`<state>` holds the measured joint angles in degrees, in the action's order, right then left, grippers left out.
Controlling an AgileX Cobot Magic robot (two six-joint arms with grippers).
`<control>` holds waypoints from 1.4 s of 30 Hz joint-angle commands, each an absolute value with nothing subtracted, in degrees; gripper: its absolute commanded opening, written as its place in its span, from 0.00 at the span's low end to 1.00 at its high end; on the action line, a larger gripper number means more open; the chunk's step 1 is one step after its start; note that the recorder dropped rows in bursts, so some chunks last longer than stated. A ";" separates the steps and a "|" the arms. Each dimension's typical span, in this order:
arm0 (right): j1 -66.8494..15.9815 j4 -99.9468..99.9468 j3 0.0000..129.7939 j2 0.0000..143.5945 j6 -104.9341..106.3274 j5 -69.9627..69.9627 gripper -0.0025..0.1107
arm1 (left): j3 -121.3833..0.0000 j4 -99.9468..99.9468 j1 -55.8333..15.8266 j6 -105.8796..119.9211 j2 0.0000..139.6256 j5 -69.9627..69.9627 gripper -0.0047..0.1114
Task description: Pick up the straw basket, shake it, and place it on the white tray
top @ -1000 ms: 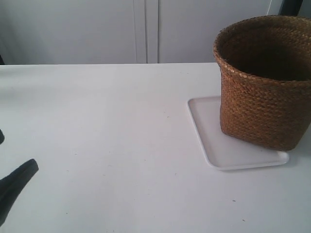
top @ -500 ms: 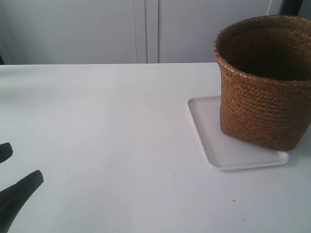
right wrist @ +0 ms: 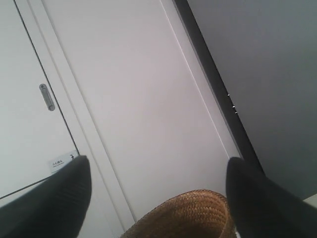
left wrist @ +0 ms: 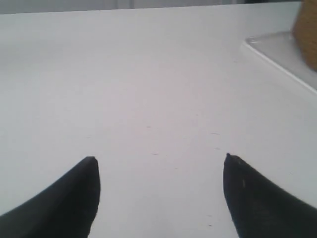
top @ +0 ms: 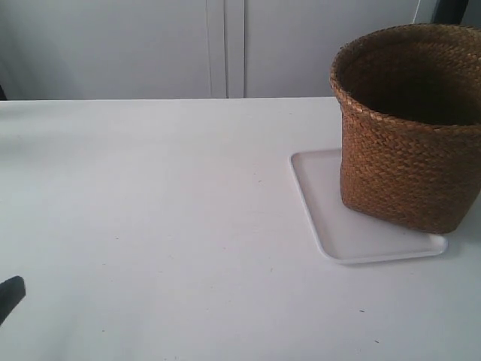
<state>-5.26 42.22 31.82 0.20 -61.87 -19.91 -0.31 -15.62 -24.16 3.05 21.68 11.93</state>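
The brown woven straw basket [top: 409,124] stands upright on the white tray [top: 353,237] at the exterior view's right. Only a black fingertip [top: 9,295] of the arm at the exterior view's left shows at the lower left edge. In the left wrist view my left gripper [left wrist: 161,161] is open over bare table, with the tray's corner [left wrist: 277,49] and a sliver of basket [left wrist: 307,29] far off. My right gripper [right wrist: 158,166] is open, nothing between its fingers, and the basket's braided rim [right wrist: 190,213] shows below it against the cabinet.
A white table [top: 165,210] spreads from the tray toward the exterior view's left. Grey cabinet doors [top: 218,45] stand behind the table. A door handle [right wrist: 47,96] and a dark vertical strip [right wrist: 218,84] show in the right wrist view.
The arm at the exterior view's left has drawn back toward the lower left edge; two fingers showed before, now only one tip. Basket and tray have not moved.
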 commanded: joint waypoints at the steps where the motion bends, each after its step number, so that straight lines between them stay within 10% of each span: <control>1: -5.30 42.14 31.63 0.00 -61.79 -20.14 0.64 | 0.00 -16.51 -12.47 2.28 10.73 2.41 0.66; 9: -5.30 42.14 31.63 0.00 -61.79 -20.14 0.64 | 0.00 -16.29 0.37 2.69 0.00 -9.98 0.66; 30: -5.30 48.31 31.63 0.00 -61.78 -19.64 0.64 | 0.00 -15.37 0.87 3.46 0.00 -13.55 0.66; 42: -5.30 -13.38 14.93 0.00 -47.47 -7.45 0.64 | 0.00 -15.37 0.87 3.46 0.00 -13.55 0.66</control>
